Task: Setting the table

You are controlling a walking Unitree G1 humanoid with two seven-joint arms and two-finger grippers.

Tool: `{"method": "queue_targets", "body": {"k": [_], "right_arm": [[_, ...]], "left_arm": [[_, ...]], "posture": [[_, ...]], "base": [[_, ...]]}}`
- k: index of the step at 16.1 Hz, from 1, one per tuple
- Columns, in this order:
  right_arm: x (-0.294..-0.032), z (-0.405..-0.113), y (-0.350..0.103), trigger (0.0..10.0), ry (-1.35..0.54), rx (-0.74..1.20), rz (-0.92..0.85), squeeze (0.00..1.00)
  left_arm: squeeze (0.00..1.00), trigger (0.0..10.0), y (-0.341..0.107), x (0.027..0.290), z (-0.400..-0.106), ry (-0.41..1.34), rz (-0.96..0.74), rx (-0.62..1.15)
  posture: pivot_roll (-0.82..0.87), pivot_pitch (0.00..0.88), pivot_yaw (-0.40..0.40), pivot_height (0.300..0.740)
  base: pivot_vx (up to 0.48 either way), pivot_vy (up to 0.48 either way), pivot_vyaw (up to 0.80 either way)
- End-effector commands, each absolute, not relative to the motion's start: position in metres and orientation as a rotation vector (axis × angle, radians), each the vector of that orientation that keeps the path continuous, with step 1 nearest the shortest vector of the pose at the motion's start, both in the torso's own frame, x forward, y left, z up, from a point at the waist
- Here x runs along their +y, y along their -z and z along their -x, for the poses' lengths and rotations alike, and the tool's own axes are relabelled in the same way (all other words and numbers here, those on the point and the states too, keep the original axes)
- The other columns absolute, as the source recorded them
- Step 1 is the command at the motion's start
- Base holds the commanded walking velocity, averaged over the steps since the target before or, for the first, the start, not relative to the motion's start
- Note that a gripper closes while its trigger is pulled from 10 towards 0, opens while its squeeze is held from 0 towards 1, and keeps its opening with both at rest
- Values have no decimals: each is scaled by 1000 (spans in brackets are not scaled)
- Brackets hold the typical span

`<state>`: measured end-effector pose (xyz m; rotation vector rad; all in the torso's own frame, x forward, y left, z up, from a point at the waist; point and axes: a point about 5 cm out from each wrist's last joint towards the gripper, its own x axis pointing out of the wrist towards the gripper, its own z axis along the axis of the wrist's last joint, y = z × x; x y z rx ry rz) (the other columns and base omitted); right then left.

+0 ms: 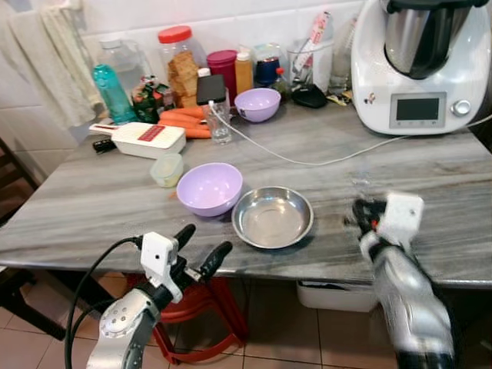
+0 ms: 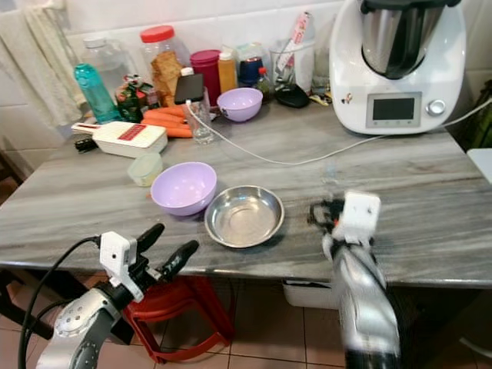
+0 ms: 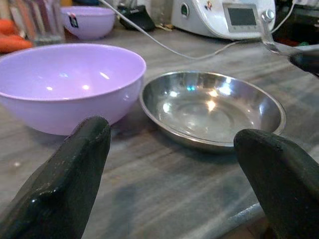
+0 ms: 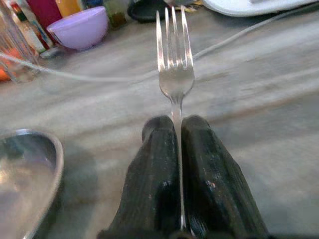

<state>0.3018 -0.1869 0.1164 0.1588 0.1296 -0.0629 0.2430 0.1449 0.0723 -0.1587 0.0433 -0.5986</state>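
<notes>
A steel plate (image 1: pixel 272 217) lies near the table's front edge, with a purple bowl (image 1: pixel 209 188) touching its left side. A second purple bowl (image 1: pixel 257 104) stands at the back. My right gripper (image 1: pixel 363 209) hovers over the table just right of the plate, blurred. It is shut on a fork (image 4: pixel 174 74), whose tines point away from me past the fingers (image 4: pixel 154 164). My left gripper (image 1: pixel 205 240) is open at the front edge, in front of the bowl and plate, with nothing between its fingers (image 3: pixel 75 169).
A white food processor (image 1: pixel 419 61) fills the back right, and a phone's cable (image 1: pixel 307 160) runs across the table. A small lidded tub (image 1: pixel 167 169), slicer (image 1: pixel 142 138), carrots (image 1: pixel 184 121), glass (image 1: pixel 217 123) and jars crowd the back left. A red stool (image 1: pixel 192 307) stands underneath.
</notes>
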Motion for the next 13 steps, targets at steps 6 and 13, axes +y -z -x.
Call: {"method": "queue_targets", "body": {"k": [6,13], "right_arm": [[-158,-310,-101,10000,-34,258,-226,0],[-146,-305,-89,10000,-62,329,-206,0]], "left_arm": [[0,10000,-74,144,-244,648,161,41],[0,10000,-67,136,-241,765,219,86]], "posture": [[-117,0,133,740],[-125,0,134,740]], "base": [[0,0,0],[0,0,0]]}}
